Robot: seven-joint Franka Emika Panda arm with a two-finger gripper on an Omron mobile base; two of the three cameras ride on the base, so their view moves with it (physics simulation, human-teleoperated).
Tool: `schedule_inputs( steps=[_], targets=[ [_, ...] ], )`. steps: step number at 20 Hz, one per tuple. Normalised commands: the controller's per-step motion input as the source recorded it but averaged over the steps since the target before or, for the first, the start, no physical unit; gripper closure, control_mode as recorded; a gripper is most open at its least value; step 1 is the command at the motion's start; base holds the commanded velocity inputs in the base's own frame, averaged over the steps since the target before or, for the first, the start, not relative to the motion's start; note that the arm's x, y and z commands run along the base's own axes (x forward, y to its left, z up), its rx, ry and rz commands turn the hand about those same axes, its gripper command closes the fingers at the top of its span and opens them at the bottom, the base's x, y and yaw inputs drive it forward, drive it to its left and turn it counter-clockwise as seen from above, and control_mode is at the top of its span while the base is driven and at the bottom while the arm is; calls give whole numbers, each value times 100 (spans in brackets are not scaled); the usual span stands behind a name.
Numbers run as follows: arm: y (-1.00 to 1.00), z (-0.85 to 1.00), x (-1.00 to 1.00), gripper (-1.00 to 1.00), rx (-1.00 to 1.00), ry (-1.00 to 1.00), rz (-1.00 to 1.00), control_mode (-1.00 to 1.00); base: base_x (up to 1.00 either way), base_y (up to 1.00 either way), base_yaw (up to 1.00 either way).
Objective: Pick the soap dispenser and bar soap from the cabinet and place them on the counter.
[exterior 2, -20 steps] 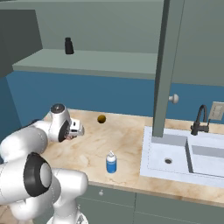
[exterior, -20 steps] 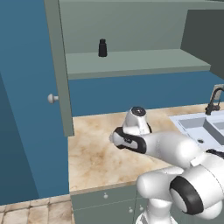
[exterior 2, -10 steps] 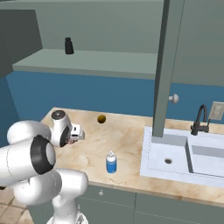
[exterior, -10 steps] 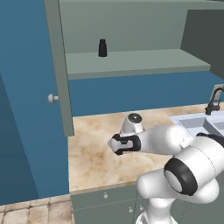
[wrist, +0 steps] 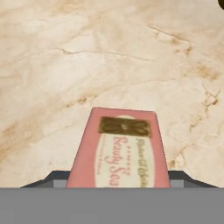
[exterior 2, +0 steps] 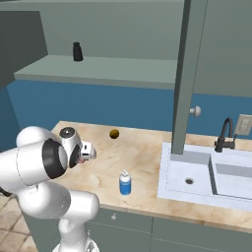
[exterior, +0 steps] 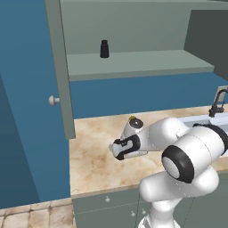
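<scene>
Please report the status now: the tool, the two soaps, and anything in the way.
Tool shut on bar soap, low over counter. Soap dispenser upright near counter's front edge. Small dark-yellow ball off toward the wall, not in the way.

A glossy white arm (exterior: 178, 147) built of fat rounded segments — black rings band its joints, and a small grey cap sits on one link; beyond the wrist, the gripper (exterior 2: 87, 151) ends in a pale boxy hand with dark trim

1. Left base view looks forward and down from behind the arm, over the counter (exterior: 93, 164) and cabinet (exterior: 133, 67).
2. Right base view shares both.
3. Hand view sits close above the counter.
</scene>
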Motion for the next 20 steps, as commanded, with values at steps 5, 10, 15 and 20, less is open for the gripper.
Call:
schedule_inputs(
  steps=[5,10,15,20],
  targets=[
    [0,-22,1,100,0,0,1,-100,0,0,0],
    [0,0,-10,-100,0,0,2,-100,0,0,0],
    [0,23,-8,-100,0,-1,3,-100,0,0,0],
    [-4,43,-1,-100,0,0,4,-100,0,0,0]
  ],
)
